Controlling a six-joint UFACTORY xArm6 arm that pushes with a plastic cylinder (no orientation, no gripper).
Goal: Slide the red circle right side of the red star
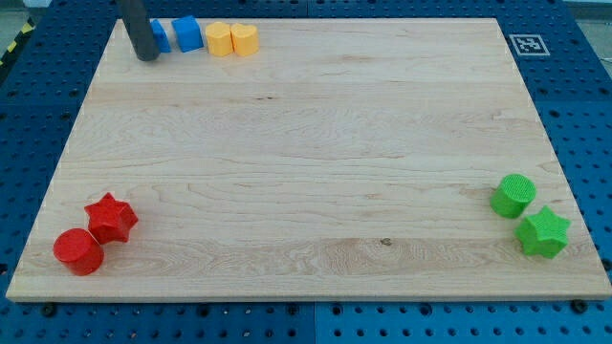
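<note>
**Red circle on the wrong side, tip far off**

Fingers were none on this arm: it ended in a plain dark rod, so there was nothing to stand apart or clamp on anything. My tip [147,57] rested at the board's top left corner, touching or just beside a blue block [161,35] that the rod partly hid, and well apart from the red pair.

Going from the view's left, the red circle [77,251] sat at the bottom left corner, touching or all but touching the red star [112,218], which lay up and to its right. So the circle was on the star's left and lower side, the opposite of what the task asked. I judged the task not begun in effect: the tip was yet to cross the board, get behind the circle, and carry it around the star to its right side without knocking the star along.

Further along the top edge stood a second blue block [188,32], then two yellow blocks, [220,39] and [245,39], side by side. At the far right lay a green circle [513,196] with a green star [543,232] just below it.

The board [316,153] was pale wood, bare across its middle, with a printed marker [527,44] at its top right corner. It lay on a blue perforated table [583,96].
</note>
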